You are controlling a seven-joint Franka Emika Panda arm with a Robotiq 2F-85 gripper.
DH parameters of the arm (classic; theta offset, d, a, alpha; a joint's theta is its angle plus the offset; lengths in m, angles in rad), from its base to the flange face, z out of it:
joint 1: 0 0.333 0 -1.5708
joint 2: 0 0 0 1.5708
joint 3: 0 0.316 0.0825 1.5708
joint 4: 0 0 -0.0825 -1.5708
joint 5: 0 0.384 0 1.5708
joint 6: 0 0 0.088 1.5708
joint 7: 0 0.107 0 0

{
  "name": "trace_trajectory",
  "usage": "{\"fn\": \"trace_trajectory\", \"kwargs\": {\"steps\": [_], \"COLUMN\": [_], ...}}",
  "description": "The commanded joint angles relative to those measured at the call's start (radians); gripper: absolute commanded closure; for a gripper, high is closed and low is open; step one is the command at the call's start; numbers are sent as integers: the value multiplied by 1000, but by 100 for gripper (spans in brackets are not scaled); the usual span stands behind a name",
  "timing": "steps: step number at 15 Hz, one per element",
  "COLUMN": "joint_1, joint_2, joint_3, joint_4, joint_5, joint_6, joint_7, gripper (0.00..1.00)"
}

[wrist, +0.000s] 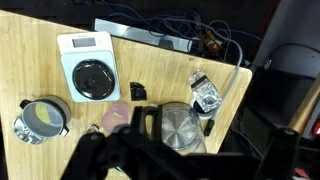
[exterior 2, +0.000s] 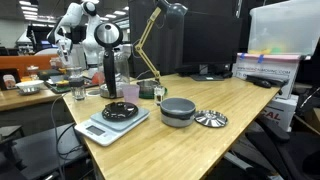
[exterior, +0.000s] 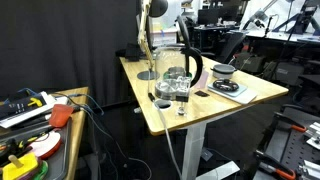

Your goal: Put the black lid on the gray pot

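Wrist view: black lid point(wrist: 92, 78) flat on white scale point(wrist: 82, 44), gray pot point(wrist: 42, 118) near, not touching. Blurred gripper point(wrist: 128, 152) at frame btm; jaw spacing can't tell.

Showed as a glossy white arm point(exterior 2: 80, 22) of rounded, bulbous segments.

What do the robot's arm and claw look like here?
In an exterior view the arm is white, with rounded segments and dark joints. In the wrist view the claw is black and blurred; markings and cables cannot be made out.
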Motion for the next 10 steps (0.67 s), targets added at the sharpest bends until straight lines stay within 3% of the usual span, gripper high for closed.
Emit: {"fn": "trace_trajectory", "kwargs": {"steps": [1,5,10], "joint_1": [9,-11,-78], "joint_2": [1,-3,-26], "joint_3": [-8,-35,-127], "joint_4": [2,-20,-87], "joint_5": [-5,-1,20], "joint_6": [-1,13,39], "joint_7": [4,17,65], "gripper": [0,0,0]}}
